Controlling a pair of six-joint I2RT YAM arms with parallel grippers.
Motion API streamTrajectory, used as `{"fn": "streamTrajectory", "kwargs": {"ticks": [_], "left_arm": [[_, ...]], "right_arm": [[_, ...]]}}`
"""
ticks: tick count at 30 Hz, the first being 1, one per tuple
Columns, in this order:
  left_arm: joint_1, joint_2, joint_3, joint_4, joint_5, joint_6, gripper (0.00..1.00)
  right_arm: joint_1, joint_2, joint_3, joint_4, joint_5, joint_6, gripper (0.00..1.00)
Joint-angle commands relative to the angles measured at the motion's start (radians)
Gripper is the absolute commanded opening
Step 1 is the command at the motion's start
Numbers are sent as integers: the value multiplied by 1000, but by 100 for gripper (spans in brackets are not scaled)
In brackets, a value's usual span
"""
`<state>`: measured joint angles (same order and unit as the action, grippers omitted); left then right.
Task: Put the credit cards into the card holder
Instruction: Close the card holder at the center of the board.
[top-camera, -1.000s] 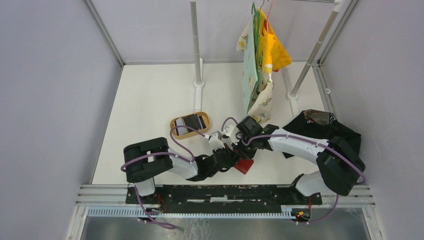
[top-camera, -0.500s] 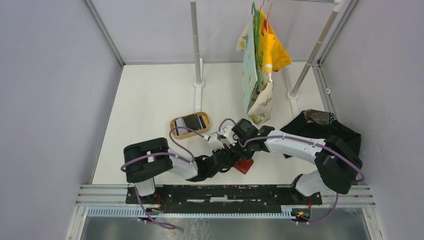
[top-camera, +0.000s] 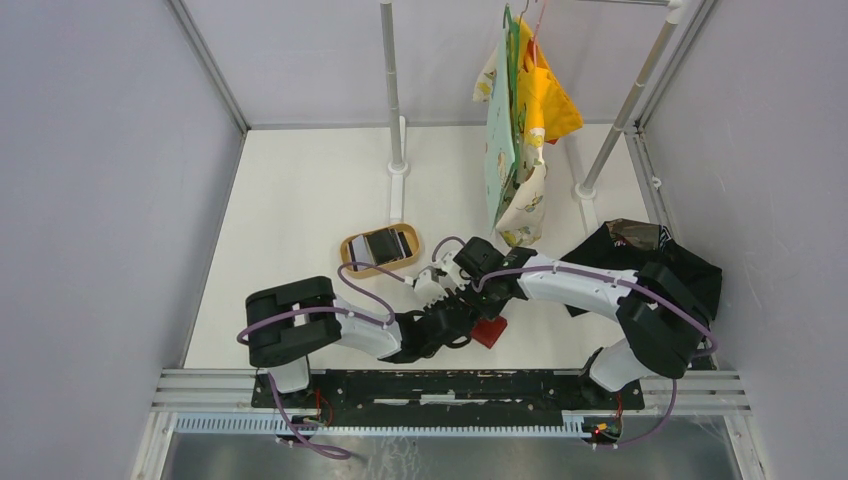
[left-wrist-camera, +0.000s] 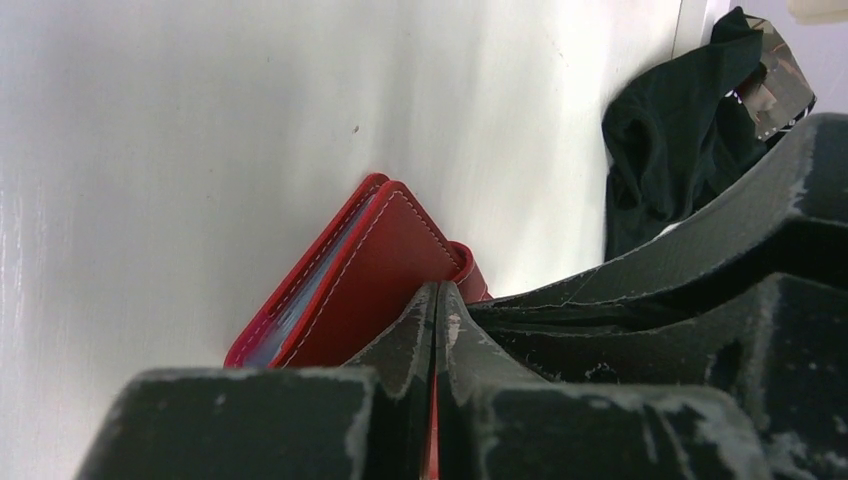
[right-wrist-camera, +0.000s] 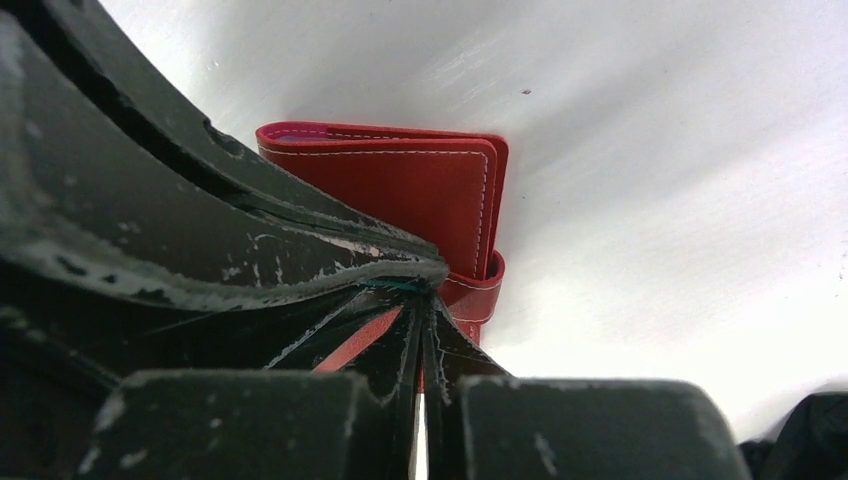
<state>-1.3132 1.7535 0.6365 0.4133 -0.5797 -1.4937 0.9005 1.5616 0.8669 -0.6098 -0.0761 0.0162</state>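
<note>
The card holder (left-wrist-camera: 380, 265) is a small red wallet with a smooth, leather-like skin and pale stitching running close along its edges. It is partly folded, its two red covers close together with a thin line of grey-blue lining showing in the gap between them. In the right wrist view its outer face is a plain red rectangle with rounded corners, and a short red snap tab (right-wrist-camera: 472, 292) curls round the edge that faces the camera. It sits low over the white tabletop (top-camera: 300, 200), directly ahead of both sets of fingertips and reaching away from them.

The left end effector (left-wrist-camera: 436, 292) is pinched to a very narrow slit on the near corner of the card holder, with a sliver of red showing between its scuffed black fingers. The right end effector (right-wrist-camera: 428, 305) is just as narrow. Its tips meet the left one's at the tab, and a thin red line shows between its fingers too, so it appears to grip the same edge.

The credit cards (top-camera: 383, 243) lie dark and grey in a tan oval tray (top-camera: 352, 262), beyond the two end effectors and to their left. A black cloth (left-wrist-camera: 680, 150) lies crumpled to their right.
</note>
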Motion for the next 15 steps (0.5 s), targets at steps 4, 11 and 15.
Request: {"fn": "streamTrajectory", "kwargs": {"ticks": [4,11,15], "left_arm": [[-102,95,21,-372,190,274,2],[-102,95,14,-367,190,269,2],[-101,96,15,-369,190,268,2]], "right_arm": [[83,223,-115,293,-255,-88,2],[-59,18,-120,263,-301,-232,0],[-96,-95,-136,259,-289,-291,0]]}}
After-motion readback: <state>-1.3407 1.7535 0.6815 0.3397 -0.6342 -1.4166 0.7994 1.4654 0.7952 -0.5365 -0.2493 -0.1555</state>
